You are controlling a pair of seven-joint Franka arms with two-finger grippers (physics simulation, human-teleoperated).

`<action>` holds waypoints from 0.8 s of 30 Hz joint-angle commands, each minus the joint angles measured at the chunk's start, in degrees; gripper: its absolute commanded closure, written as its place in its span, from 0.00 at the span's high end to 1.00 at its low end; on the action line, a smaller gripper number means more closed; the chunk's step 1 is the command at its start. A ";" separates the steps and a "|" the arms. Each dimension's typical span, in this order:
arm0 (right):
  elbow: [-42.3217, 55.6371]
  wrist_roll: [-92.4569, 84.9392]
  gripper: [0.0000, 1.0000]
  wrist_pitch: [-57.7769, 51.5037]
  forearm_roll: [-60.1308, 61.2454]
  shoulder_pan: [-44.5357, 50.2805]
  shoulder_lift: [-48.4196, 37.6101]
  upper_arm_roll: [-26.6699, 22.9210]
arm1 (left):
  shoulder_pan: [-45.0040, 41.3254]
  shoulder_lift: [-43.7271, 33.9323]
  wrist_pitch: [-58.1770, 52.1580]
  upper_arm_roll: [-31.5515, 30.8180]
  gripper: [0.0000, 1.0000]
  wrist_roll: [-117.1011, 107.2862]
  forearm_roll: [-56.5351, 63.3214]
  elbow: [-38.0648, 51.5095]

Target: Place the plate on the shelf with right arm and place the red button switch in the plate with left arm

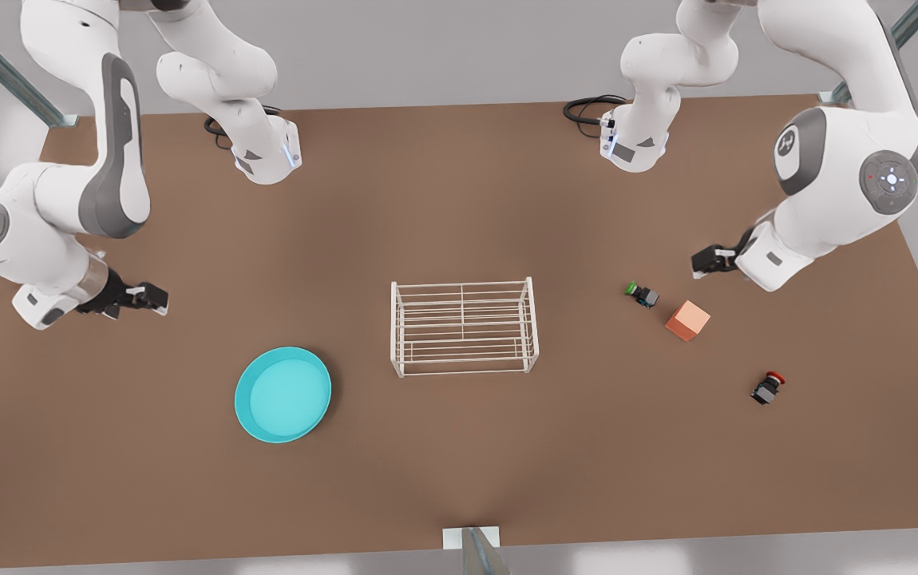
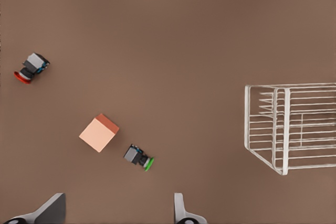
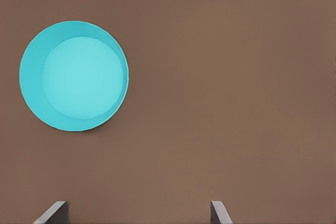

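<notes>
Left end effector: fingers apart, empty, hovering near the counter's front-view right edge, green-capped switch and orange-pink cube just beside it. Red button switch lies nearer that edge, apart from both.
Right end effector: fingers apart, empty, by the opposite edge. Plate flat on counter nearby. Shelf mid-counter, nothing on it.

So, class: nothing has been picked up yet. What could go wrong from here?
1. The left gripper could take the nearer green switch instead of the red switch.
2. The flat plate may slip from the right gripper.
3. It might overhang the narrow shelf.
</notes>
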 commanded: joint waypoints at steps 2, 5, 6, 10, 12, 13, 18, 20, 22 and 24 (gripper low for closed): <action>0.04 -5.39 1.00 5.02 -0.90 3.19 1.60 0.07 | -0.26 0.26 5.63 -0.35 1.00 -0.84 0.12 0.06; 1.62 -5.12 1.00 6.25 2.96 3.19 8.53 0.42 | -1.23 2.45 6.16 -0.61 1.00 -0.31 1.44 0.68; 3.03 -5.30 1.00 6.25 4.20 3.19 11.26 0.42 | -1.23 2.72 5.81 -0.52 1.00 -0.13 1.27 0.50; 12.69 -5.56 1.00 6.25 10.18 0.64 23.74 -0.02 | -1.14 3.24 5.89 -0.52 1.00 -0.22 1.53 0.85; 16.82 -5.56 1.00 6.33 14.92 0.47 29.63 0.16 | -1.14 3.24 5.89 -0.52 1.00 -0.22 1.53 0.85; 19.20 -5.39 1.00 6.25 15.71 0.47 32.09 0.25 | -1.14 3.33 5.89 -0.52 1.00 -0.22 2.06 0.68; 22.54 -3.63 1.00 7.65 26.08 0.21 39.92 0.33 | -1.05 3.42 5.89 -0.52 1.00 -0.22 2.32 0.42; 22.54 -3.45 1.00 7.13 28.46 -0.23 41.23 0.33 | -1.05 3.42 5.81 -0.52 1.00 -0.22 2.32 0.42; 22.63 -3.54 0.99 7.04 28.19 -0.85 42.02 0.34 | -1.05 3.42 5.81 -0.44 1.00 -0.22 2.32 0.42; 22.63 -3.72 0.91 7.04 28.11 -0.67 42.47 0.51 | -1.05 3.42 5.72 -0.44 1.00 -0.22 2.32 0.33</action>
